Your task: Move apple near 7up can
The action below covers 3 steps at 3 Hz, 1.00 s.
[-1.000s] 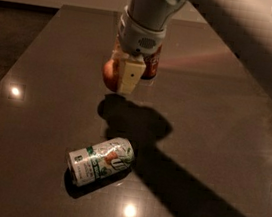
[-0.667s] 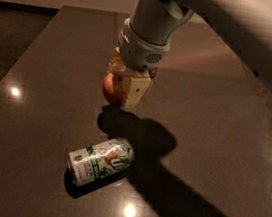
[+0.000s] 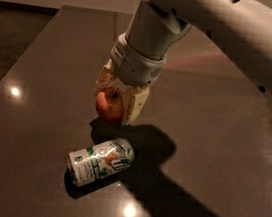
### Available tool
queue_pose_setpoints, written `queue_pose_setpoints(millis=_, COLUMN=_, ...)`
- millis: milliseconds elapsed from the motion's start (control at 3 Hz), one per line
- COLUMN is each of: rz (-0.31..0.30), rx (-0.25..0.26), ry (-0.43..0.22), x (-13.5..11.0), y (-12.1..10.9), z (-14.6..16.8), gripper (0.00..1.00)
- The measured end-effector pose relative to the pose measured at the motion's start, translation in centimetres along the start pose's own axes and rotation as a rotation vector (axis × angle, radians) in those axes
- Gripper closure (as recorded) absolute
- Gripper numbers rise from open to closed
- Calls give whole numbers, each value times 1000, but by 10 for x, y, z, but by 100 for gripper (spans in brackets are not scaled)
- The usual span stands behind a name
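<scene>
Dark glossy stone makes up the counter (image 3: pixel 215 116), and on it you have one 7up can (image 3: pixel 101 161) and, above it, one apple (image 3: pixel 108 105), one hand (image 3: pixel 114 108) and one arm (image 3: pixel 151 37). You can count three bright light spots reflected on the surface. The hand is clamped on the apple, a cream finger pressing each side, stem pointing up. The apple hangs just behind the can, close to it but not touching. The can lies on its side, its top end towards the lower left.

Compared with a second ago, the hand and the apple sit lower and nearer the can, while the can lies exactly where it did.

You see the arm cut off by the top and right edges. The left finger is largely hidden behind the apple. A broad shadow covers the counter under the hand, and the apple's underside is clear of the surface
</scene>
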State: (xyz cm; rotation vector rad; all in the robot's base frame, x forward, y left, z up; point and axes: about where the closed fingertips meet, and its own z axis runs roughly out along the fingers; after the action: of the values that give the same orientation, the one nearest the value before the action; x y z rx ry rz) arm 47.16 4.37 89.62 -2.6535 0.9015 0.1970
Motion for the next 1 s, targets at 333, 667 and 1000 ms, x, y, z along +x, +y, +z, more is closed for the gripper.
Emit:
queue_pose_setpoints(millis=333, rz=-184, rx=-17, ry=-36, x=-7, y=5, z=5, gripper=100)
queue_pose_setpoints(millis=667, rz=-362, rx=-31, ry=-49, x=-9, y=11, z=12, gripper=100)
queue_pose_setpoints(millis=1000, rz=-492, rx=-36, ry=-44, x=-8, y=14, z=22, gripper=100)
